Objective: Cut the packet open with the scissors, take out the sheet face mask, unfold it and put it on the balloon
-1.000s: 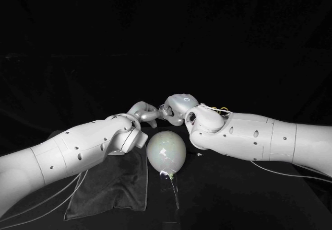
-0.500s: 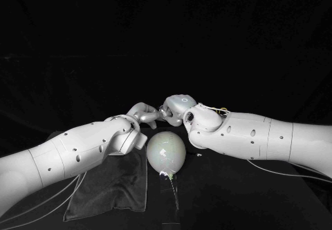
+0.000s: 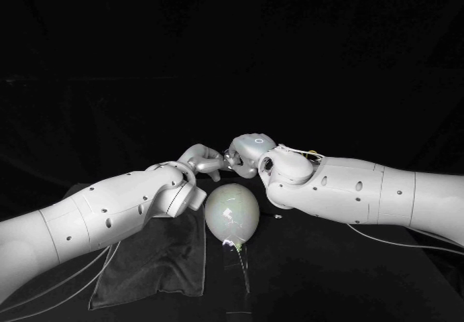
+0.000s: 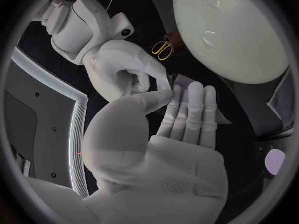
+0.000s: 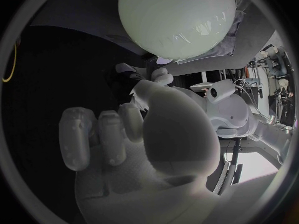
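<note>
1. Dark cloth [image 3: 159,265] – lies flat on the black bench [image 3: 338,282] at the near left. It is partly under the left forearm, and its right edge is just beside the balloon.
2. Left robot hand [image 3: 200,161] – raised beyond the far end of the balloon, where it meets the other hand. In the left wrist view its fingers [image 4: 196,104] lie straight and side by side, with the thumb reaching towards the opposite fingertips. A small dark shape sits at the meeting point; what it is, and whether this hand is clamped on it, cannot be told.
3. Balloon [image 3: 232,213] – pale and egg-shaped, lying on the bench between the two forearms and just nearer the robot than the hands. Its narrow end points towards the robot.
4. Scissors [image 4: 163,49] – yellow-handled, seen in the left wrist view lying on the bench near the balloon, beyond the right hand and apart from both hands.
5. Right robot hand [image 3: 245,151] – its fingers are bent in towards the left hand, and the fingertips touch or nearly touch it. Whether they grip anything cannot be told.
</note>
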### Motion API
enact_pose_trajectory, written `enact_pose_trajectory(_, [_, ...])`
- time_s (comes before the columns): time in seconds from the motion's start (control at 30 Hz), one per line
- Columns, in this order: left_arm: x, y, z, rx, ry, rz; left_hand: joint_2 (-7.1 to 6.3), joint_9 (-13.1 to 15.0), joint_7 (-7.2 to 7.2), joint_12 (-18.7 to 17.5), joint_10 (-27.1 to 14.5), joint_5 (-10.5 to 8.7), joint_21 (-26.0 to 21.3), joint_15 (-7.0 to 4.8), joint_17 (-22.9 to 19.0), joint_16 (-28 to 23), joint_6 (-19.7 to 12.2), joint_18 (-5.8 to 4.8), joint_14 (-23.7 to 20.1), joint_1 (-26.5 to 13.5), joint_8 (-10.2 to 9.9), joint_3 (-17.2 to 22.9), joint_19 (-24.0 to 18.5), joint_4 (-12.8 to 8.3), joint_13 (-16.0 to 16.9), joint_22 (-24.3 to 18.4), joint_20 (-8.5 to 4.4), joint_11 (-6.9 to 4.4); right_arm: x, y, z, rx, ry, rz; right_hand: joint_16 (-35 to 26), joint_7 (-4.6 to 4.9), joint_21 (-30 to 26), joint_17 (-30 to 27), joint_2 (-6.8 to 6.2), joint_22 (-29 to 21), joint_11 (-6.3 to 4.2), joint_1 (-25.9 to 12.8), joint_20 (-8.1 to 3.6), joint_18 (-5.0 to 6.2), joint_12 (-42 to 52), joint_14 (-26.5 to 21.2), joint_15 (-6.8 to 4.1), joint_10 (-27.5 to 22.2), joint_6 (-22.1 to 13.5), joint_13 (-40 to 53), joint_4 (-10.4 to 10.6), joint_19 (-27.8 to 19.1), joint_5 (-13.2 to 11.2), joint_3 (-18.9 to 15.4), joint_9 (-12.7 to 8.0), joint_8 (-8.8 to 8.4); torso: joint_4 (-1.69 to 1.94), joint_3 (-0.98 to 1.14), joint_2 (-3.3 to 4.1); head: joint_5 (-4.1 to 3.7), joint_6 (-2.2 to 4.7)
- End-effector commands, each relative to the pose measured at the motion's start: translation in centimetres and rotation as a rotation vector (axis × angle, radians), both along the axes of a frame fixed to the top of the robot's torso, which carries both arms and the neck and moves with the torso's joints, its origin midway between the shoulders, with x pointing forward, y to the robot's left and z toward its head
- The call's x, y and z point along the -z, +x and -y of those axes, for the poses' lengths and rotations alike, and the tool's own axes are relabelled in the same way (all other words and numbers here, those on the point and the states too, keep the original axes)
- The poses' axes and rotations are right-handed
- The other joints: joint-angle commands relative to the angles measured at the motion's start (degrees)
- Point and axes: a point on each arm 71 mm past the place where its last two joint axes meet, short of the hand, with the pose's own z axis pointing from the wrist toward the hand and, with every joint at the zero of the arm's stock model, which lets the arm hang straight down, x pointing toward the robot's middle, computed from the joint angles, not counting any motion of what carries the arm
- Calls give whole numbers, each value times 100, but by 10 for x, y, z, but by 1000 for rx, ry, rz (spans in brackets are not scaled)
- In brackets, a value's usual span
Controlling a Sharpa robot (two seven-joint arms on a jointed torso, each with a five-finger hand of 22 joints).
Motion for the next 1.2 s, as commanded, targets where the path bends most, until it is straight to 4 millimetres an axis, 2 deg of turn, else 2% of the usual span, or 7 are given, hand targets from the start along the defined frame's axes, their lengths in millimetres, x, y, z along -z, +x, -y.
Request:
enact_pose_trajectory(0.03, [-11, 0, 6, 50, -31, 56, 25, 283, 64, -20, 43, 19, 27, -1, -4, 38, 148, 63, 36, 66, 28, 10, 36, -4, -8, 9, 3, -15, 4, -5, -1, -32, -10, -8, 26, -45, 76, 1507, 6, 1247, -59, 71, 10, 64, 95, 590, -24, 59, 64, 567, -53, 260, -34, 2, -8, 42, 1, 1, 1, -6, 2])
enact_pose_trajectory(0.53, [-10, 1, 4, 62, -18, 49, 25, 293, 56, -36, 57, 21, 56, -4, -25, 69, 152, 64, 53, 69, 20, 29, 42, -19, -14, 28, -3, -18, -7, -12, 8, -38, 68, 92, 26, -123, 211, 1507, 30, 1315, -129, 67, -39, 28, 281, 590, -85, 176, 130, 689, -59, 351, -33, 14, -35, 56, -2, 1, 0, -32, 4])
enact_pose_trajectory(1.2, [-10, -1, 8, 86, -16, 46, 5, 312, 28, -46, 101, 26, 88, -9, -62, 101, 183, 61, 58, 52, 18, 54, 36, -42, -15, 52, -7, -23, -10, -7, -3, -55, 48, 133, 26, -143, 206, 1507, 32, 1315, -162, 98, -75, 29, 277, 590, -115, 180, 28, 686, -91, 350, -34, 35, -91, 2, 7, -2, 0, -42, 0])
